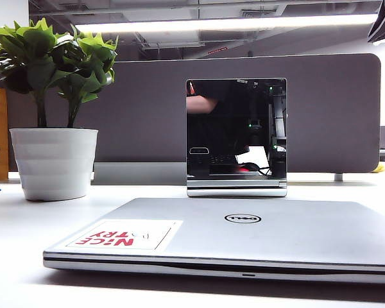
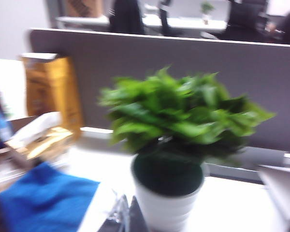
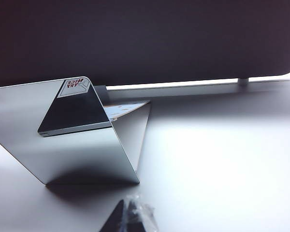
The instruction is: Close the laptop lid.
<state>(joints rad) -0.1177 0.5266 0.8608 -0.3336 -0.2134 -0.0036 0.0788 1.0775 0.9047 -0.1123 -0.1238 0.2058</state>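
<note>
My left tool [image 2: 123, 217] shows only as blurred tips low in its wrist view, nr the white plant pot [image 2: 166, 205]; it's shut, holding nothing. Blue cloth [image 2: 43, 200] beside it. My right tool [image 3: 128, 220], dark wrapped tips close together, holding nothing, over bare counter [image 3: 222, 159] by the mirror panel [image 3: 77, 145]. Laptop lid [image 1: 244, 234] lies flat, shut on the laptop [image 1: 224, 264], front of counter. Mirror panel just behind, pot back-left, grey divider [image 1: 333, 115] along the rear edge.
</note>
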